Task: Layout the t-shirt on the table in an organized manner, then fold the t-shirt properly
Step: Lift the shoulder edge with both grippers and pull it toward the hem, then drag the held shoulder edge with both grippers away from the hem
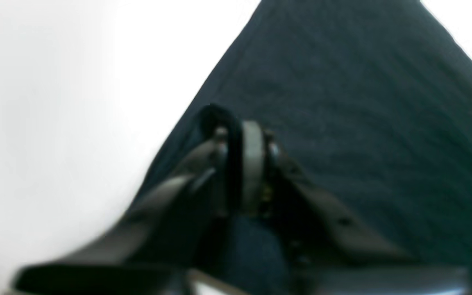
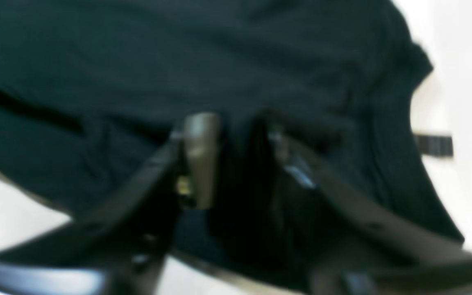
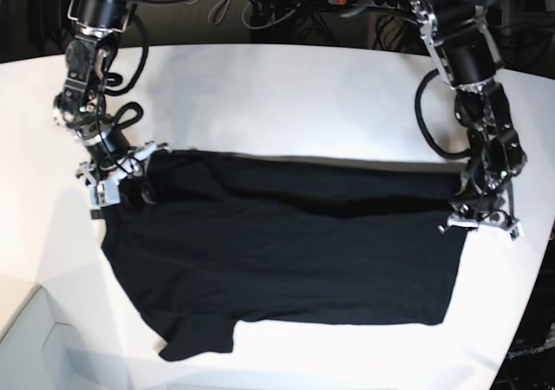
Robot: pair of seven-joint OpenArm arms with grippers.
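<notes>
On the left of the base view, your right gripper [image 3: 117, 182] sits at the far shoulder corner of the black short-sleeved cloth t-shirt [image 3: 286, 260]; in its wrist view the jaws stand apart with dark cloth bunched between them, but the blur hides whether they pinch it, so I cannot tell. The shirt lies spread across the middle of the large smooth white tabletop [image 3: 286, 95], far edge doubled over along its length, one sleeve trailing toward the near edge. At the right, your left gripper [image 3: 479, 215] rests on the hem corner; its pads are nearly together with a dark fold at the tip; grip uncertain. If one corner slips free, the fold could sag unevenly.
</notes>
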